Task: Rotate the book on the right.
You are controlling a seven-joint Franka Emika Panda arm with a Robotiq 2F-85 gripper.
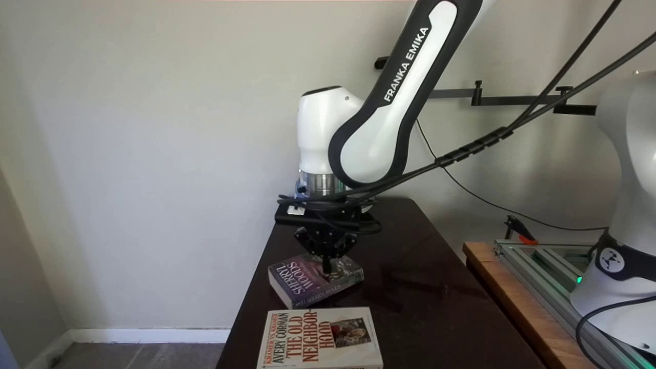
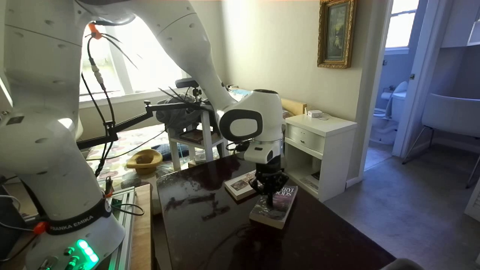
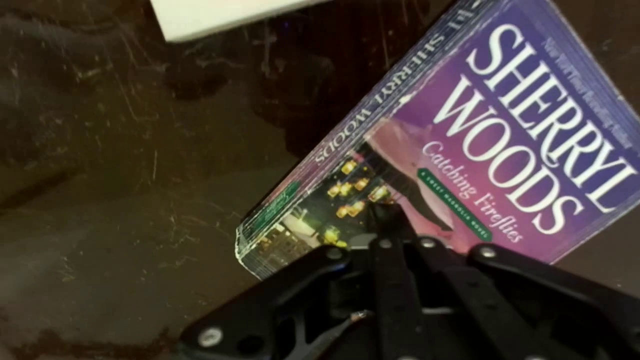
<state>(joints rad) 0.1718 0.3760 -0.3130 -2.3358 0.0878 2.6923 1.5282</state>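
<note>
Poised with gripper [image 1: 326,265] over purple book [image 3: 445,145].
Pressed together at the jaws (unclear whether touching it), near but apart from cream book [image 1: 320,338].

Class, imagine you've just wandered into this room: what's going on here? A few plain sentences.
A robot arm holds its closed gripper over a purple book, probably to turn it; the book lies face up on a dark table. The gripper points down and has nothing in its grasp; whether it touches the book is hard to tell. A larger cream book lies beside the purple one, at a different angle.
</note>
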